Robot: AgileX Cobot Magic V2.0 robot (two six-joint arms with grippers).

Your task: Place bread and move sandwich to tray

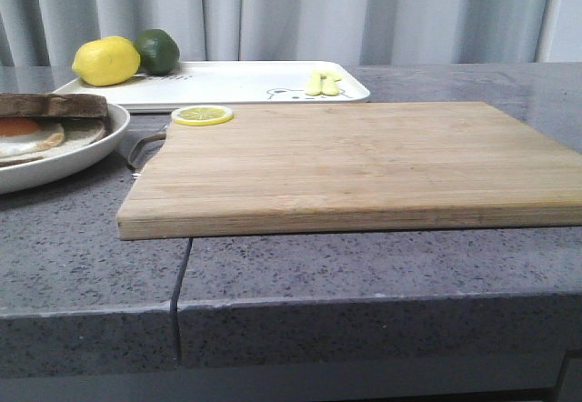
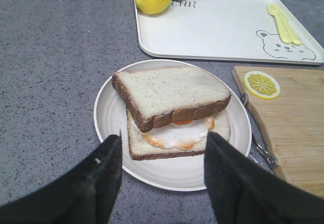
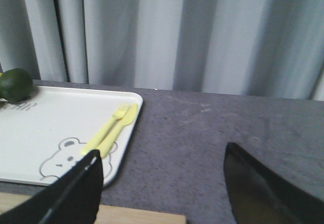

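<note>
A: Between the spread fingers [image 2: 104,176] of the left gripper [image 2: 162,155], nothing is held; the jaws stand wide apart above the near edge of the plate [image 2: 109,117]. The right gripper [image 3: 162,171] is also open and empty, over the far counter beside the tray [image 3: 30,148].

B: How will the sandwich [image 2: 172,110] handle?

A: Judged soft and light. Squeezed, it would crush, and the fried egg [image 2: 177,133] looks slick enough to slide out. Best grip: across the two crust sides, low, catching both slices.

B: Appearance?

A: The bread [image 2: 169,89] sits on top, pale crumb with dark brown crust, skewed against the lower slice; white and orange egg shows at the front. The stack lies in the round white plate, near the tray's front edge, just beside the cutting board [image 2: 293,127].
</note>
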